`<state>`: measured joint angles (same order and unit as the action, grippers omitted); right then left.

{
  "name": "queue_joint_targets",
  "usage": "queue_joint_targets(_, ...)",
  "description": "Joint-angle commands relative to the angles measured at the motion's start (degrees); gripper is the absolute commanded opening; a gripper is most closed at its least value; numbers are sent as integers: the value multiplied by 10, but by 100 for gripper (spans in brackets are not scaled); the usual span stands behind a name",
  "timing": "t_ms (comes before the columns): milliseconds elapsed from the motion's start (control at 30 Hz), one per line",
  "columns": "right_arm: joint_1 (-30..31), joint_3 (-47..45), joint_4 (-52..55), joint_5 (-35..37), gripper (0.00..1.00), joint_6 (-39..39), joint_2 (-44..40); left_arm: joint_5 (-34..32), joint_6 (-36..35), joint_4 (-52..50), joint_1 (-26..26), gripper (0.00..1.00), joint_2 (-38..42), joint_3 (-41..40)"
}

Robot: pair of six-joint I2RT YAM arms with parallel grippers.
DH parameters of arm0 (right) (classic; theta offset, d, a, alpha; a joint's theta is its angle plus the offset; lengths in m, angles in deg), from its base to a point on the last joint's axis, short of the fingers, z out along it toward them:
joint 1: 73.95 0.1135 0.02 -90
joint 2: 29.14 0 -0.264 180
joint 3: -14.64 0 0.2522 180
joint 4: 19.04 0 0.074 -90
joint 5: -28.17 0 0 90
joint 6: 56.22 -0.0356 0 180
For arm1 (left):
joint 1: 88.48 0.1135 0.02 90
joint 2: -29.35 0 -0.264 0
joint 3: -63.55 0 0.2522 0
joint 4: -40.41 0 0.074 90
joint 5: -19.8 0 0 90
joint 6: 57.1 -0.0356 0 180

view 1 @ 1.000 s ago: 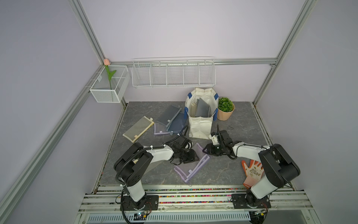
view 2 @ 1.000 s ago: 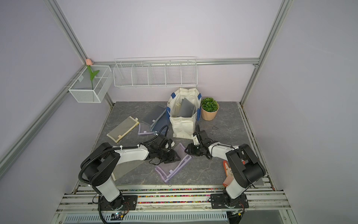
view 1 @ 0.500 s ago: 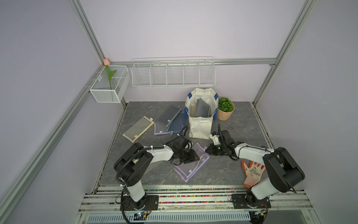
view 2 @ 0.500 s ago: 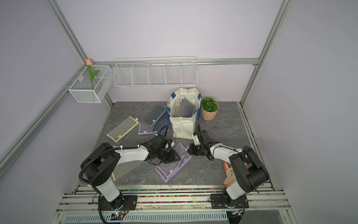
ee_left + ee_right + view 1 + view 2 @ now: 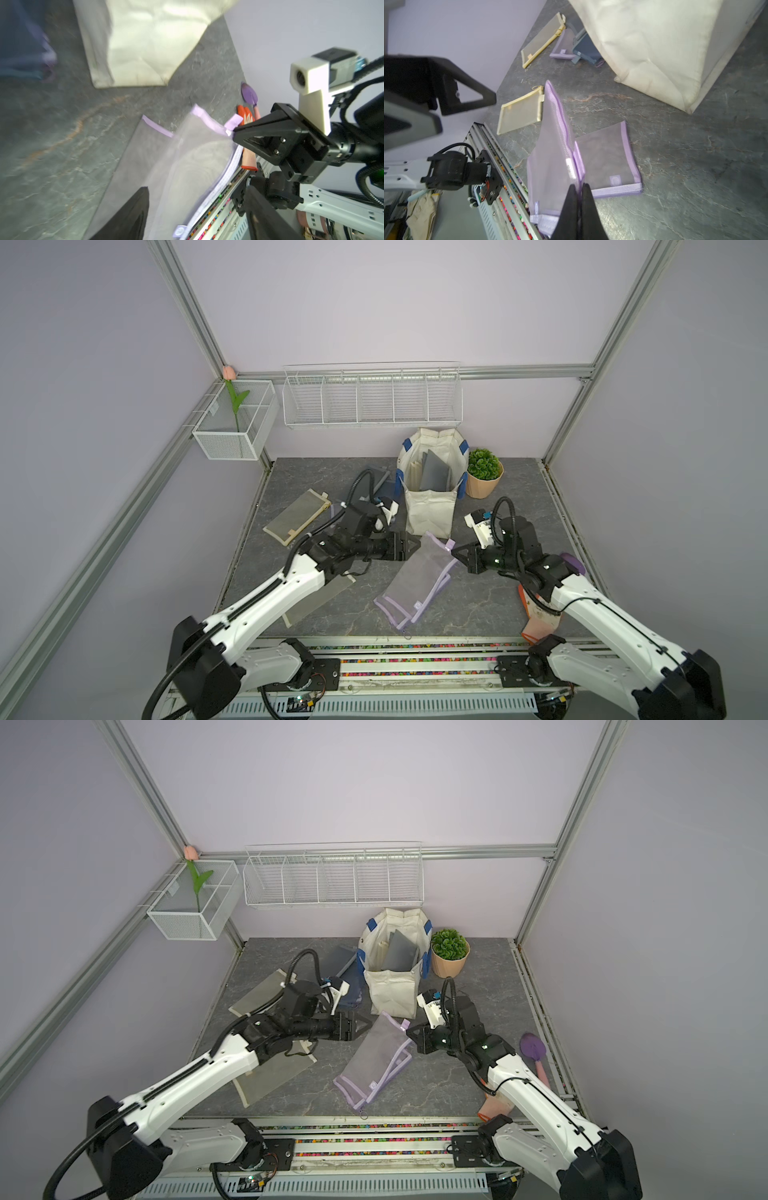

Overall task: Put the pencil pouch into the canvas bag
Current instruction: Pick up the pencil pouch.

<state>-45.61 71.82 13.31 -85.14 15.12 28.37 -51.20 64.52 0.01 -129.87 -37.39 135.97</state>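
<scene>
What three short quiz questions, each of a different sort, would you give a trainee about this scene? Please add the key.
1. True or false: the right gripper is shut on the edge of the raised purple pouch.
2. Choose one: what stands right beside the canvas bag? A) a potted plant B) a water bottle C) a stack of books
3. Fill the gap: the left gripper is ____, with its jaws far apart.

Key: 1 true; 2 A; 3 open.
</scene>
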Motion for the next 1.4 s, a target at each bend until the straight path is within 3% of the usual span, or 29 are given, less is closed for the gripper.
queue_joint_targets(0,3,62,87,-59,6,57,-19,4,-46,-21,42,77,61,-36)
queue_joint_targets(67,3,104,107,-81,6,53,-20,36,-50,-6,70,84,92,-48)
queue_joint_targets(233,4,165,109,-106,6,26,-24,103,-59,6,76,100,114,-49)
queue_joint_targets(367,5,205,113,-115,6,24,-7,190,-29,65,76,100,112,-64)
queue_joint_targets(500,5,213,94,-115,6,21,4,228,-5,94,67,95,112,-67)
queue_joint_targets(600,4,212,67,-118,6,8,11,240,-1,95,60,78,110,-68)
queue_joint_targets(667,5,216,63,-111,6,7,18,251,6,99,59,48,110,-66)
queue_joint_targets(833,5,227,40,-90,6,4,32,257,16,97,59,3,115,-60)
queue_joint_targets(933,4,238,36,-83,7,-2,43,244,13,85,59,0,119,-57)
queue_joint_targets(1033,5,245,61,-38,23,-1,42,207,5,56,59,0,120,-35)
queue_joint_targets(1100,4,245,93,22,49,1,33,162,-4,9,60,0,104,7)
queue_joint_targets(1200,5,241,141,126,78,3,9,133,17,-40,81,0,53,87)
queue_joint_targets(1333,4,223,183,248,98,-10,-40,110,46,-74,99,0,-25,200)
queue_joint_targets(1367,4,213,180,259,94,-17,-53,105,56,-74,102,0,-48,226)
